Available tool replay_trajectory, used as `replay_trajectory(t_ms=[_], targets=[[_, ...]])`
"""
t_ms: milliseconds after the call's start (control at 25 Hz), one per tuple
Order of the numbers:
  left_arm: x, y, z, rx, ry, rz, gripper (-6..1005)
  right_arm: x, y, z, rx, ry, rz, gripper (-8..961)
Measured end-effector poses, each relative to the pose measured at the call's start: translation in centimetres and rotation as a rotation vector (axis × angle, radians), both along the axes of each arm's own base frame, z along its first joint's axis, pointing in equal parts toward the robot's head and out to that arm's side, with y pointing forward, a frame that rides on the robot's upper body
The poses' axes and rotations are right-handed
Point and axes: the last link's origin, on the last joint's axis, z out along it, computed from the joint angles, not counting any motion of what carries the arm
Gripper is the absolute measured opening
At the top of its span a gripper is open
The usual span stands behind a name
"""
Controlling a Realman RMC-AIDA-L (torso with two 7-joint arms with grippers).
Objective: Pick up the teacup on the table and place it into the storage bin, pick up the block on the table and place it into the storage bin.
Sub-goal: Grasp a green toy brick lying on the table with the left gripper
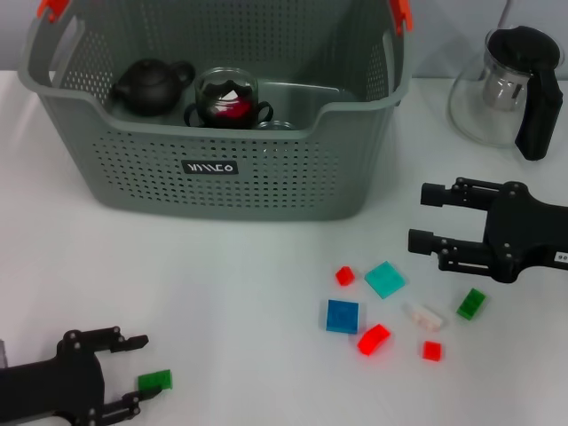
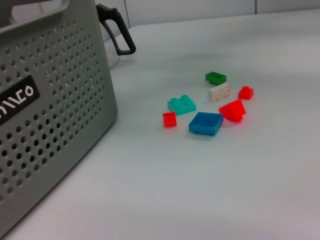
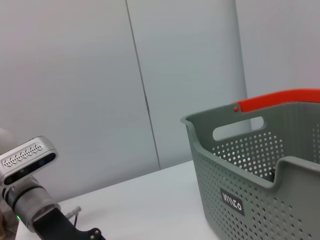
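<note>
Your left gripper (image 1: 135, 373) sits low at the near left of the table (image 1: 222, 302), jaws spread wide and holding nothing, with the small green block (image 1: 155, 381) lying right at the mouth of those jaws, between the fingertips. That looks like the block you're going for. Push a touch further forward so the pads straddle it squarely, keep the fingertips just skimming the tabletop, then close; it's a flat little piece and could squirt out if you pinch only its edge.

Your right gripper (image 1: 428, 217) hangs over the table's right side, jaws open and empty, near the scatter of loose blocks; a small red block lies closest to you there. Leave that arm where it is for now.

The storage bin (image 1: 222, 191) stands at the far left-centre, already holding a dark teapot (image 1: 151, 86) and a glass teacup (image 1: 226, 98), so the cup part appears done. Once you have the green block, lift it clear above the rim before crossing in, and release over open floor rather than onto the glassware. The glass pitcher (image 1: 501, 89) at far right is well out of your path.
</note>
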Motion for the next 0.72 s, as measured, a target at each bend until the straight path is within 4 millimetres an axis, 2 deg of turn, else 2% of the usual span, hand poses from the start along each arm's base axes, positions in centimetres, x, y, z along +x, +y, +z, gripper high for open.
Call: replay_trajectory(t_ms=[480,640,720], targets=[[0.8,2.7,-0.3,0.059,0.004,-0.027,593,0.0,0.1,0.1,0.0,0.001,-0.007,741],[0.8,2.2,-0.2,0.053,-0.01,-0.027,525,0.0,0.1,0.1,0.001,0.003,-0.007,741],[0.7,1.9,-0.2,0.046,-0.011,-0.023,527,0.0,0.1,0.2,0.004,0.005,-0.009,741]])
